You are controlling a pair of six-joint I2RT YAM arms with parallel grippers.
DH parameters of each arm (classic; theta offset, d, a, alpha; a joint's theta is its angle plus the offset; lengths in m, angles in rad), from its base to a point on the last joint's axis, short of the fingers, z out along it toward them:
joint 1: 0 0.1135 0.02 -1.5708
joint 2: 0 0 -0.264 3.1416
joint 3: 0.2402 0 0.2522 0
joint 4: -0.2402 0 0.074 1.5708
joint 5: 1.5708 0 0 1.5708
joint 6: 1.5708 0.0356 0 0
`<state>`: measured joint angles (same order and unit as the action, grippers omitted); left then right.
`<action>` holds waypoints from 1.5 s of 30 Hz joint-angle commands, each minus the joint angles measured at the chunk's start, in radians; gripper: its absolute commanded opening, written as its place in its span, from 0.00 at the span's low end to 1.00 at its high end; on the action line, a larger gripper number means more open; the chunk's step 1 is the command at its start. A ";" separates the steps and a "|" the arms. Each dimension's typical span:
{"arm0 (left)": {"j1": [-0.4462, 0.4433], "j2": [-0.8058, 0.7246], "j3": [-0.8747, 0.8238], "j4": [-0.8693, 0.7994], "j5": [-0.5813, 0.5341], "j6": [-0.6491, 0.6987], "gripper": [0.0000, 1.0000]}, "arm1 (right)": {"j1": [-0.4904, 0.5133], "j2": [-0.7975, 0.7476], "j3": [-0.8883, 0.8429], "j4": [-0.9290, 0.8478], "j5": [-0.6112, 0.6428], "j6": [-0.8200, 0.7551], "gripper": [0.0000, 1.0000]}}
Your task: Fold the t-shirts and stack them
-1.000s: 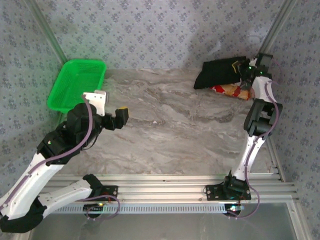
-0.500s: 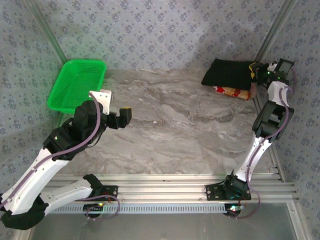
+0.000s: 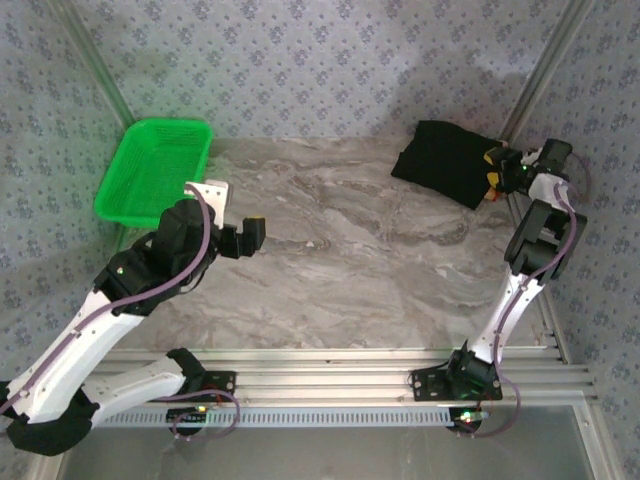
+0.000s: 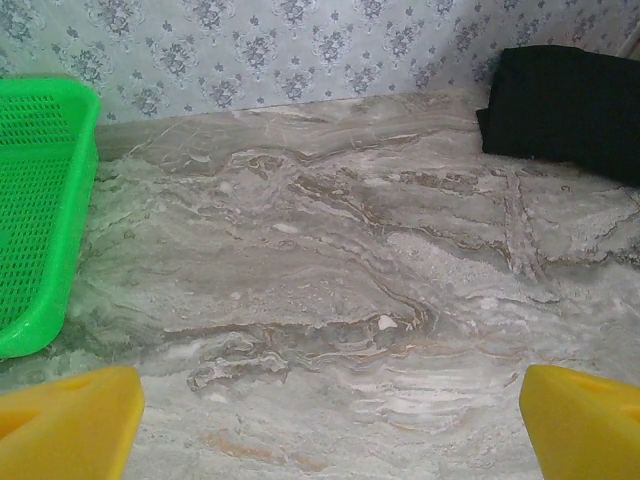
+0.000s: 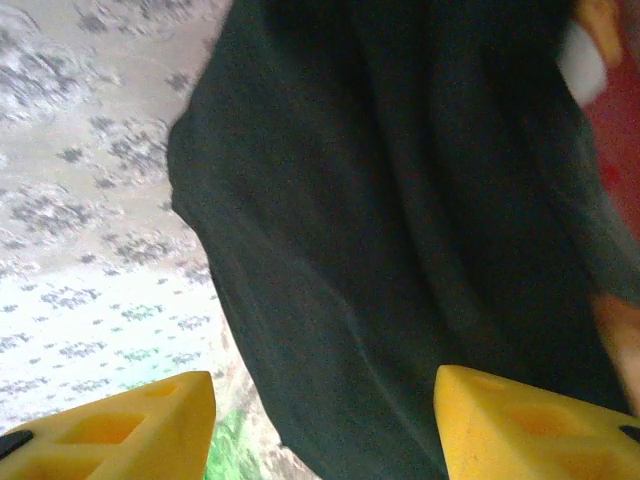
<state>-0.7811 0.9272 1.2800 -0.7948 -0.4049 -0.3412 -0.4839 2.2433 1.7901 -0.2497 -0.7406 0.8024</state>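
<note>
The black t-shirt (image 3: 443, 162) is seen lying as a compact dark bundle on the marble table (image 3: 350, 240). It is well apart from the green mesh basket (image 3: 150, 175), at the back corner opposite it. In the left wrist view the same black t-shirt (image 4: 565, 105) is picked up across the marble from the green mesh basket (image 4: 60, 200), resting flat.

On the side of the bundle turned away from the basket, a strip of the red t-shirt (image 5: 620, 130) is caught by the right wrist camera. It is overlapped by the black t-shirt (image 5: 400, 200), and its print cannot be made out.

The right gripper (image 3: 492, 168) is placed at the edge of the bundle farthest from the basket. Its yellow fingers (image 5: 130, 425) are held apart, with black cloth seen in the gap and nothing pinched. Whether the cloth is being touched cannot be told.

Over now to the left gripper (image 3: 252, 232). It is held above bare marble near the basket, on the side of the basket that faces the shirts. Its jaws are spread wide in its own wrist view, with the yellow fingertips (image 4: 65, 425) set at the two bottom corners. Nothing is gripped between them.
</note>
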 commanded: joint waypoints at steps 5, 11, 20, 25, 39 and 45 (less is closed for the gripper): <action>-0.003 0.008 0.049 0.044 0.001 0.015 0.98 | -0.039 -0.232 -0.283 -0.027 0.043 -0.039 0.68; 0.037 0.002 0.012 0.110 0.014 0.021 1.00 | 0.022 -0.487 -0.581 -0.038 0.048 -0.114 0.78; 0.407 -0.094 -0.442 0.369 0.140 -0.131 1.00 | 0.400 -1.089 -1.054 -0.113 0.537 -0.524 0.96; 0.557 -0.127 -0.726 0.617 0.084 -0.064 1.00 | 0.385 -1.290 -1.266 0.098 0.710 -0.561 1.00; 0.770 0.200 -0.989 1.372 0.247 0.185 1.00 | 0.443 -0.911 -1.427 0.928 0.831 -0.770 1.00; 0.784 0.436 -0.891 1.496 0.312 0.298 1.00 | 0.434 -0.728 -1.430 1.103 0.816 -0.781 1.00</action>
<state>-0.0063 1.3136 0.3229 0.5453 -0.1555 -0.1329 -0.0555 1.5017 0.3416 0.7609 0.0654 0.0605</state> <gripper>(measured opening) 0.997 0.998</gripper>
